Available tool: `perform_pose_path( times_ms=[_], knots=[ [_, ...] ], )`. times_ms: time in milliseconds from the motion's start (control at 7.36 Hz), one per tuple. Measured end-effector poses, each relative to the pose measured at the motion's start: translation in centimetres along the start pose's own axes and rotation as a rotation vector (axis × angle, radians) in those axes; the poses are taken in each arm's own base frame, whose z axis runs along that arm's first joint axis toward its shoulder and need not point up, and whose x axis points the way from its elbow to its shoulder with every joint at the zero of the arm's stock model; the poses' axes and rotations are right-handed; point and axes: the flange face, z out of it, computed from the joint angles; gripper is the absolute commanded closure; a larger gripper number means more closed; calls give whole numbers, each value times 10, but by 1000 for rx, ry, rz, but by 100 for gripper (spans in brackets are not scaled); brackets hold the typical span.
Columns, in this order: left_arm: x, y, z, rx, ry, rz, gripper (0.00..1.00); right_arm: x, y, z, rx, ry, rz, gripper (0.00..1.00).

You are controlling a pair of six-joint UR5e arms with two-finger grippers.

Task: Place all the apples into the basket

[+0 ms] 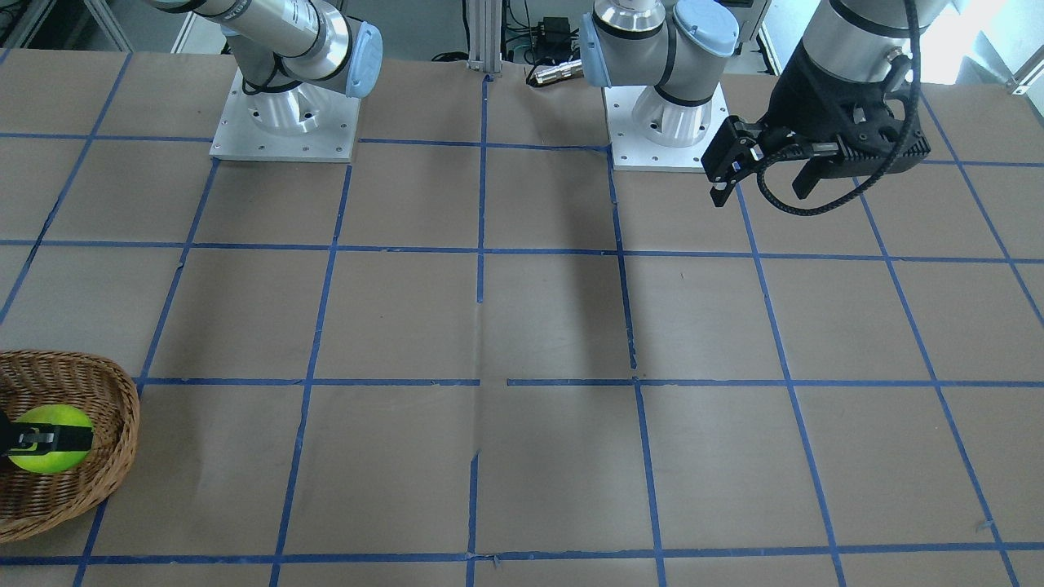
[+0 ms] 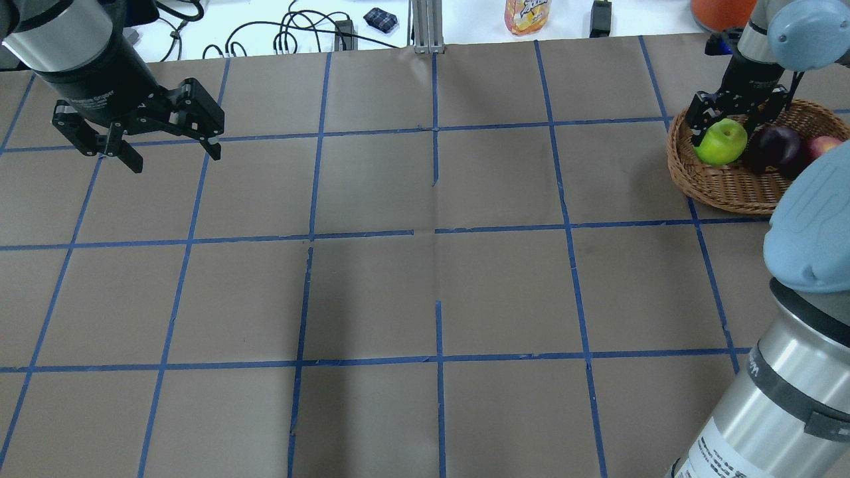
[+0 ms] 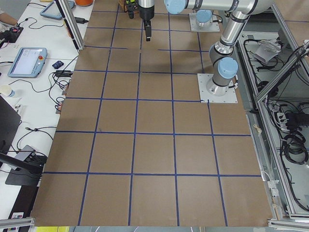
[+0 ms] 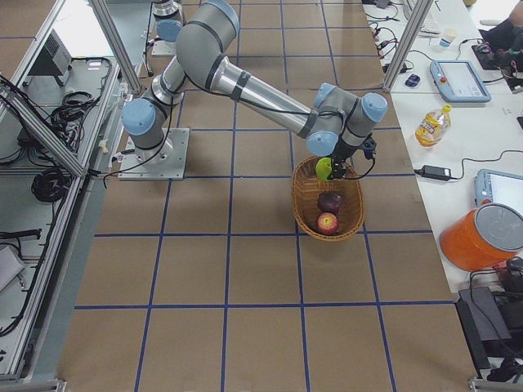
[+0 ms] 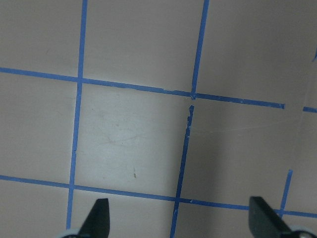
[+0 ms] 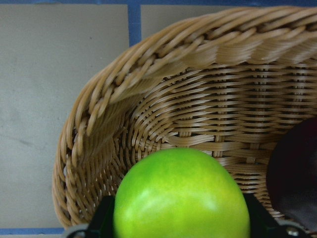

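Note:
The wicker basket stands at the table's far right edge. My right gripper is opening around the lime green apple just inside the basket's left end. In the right wrist view the green apple fills the gap between the fingers, above the woven wall. The dark maroon apple and the red apple lie in the basket beside it. My left gripper is open and empty, above the table at the far left.
A bottle, cables and an orange bucket stand on the bench beyond the table's far edge. The brown table with blue tape lines lies between the two arms.

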Motion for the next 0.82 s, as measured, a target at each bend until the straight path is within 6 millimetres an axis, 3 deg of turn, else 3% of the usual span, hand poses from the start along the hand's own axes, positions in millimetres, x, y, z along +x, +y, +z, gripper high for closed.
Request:
perform_pose_path(
  times_ms=[408, 815],
  knots=[
    [-2, 6, -4, 7, -2, -1, 0, 1, 7, -7, -26, -4, 0, 0],
    [-3, 10, -8, 12, -2, -3, 0, -15, 40, -66, -21, -4, 0, 0]
  ],
)
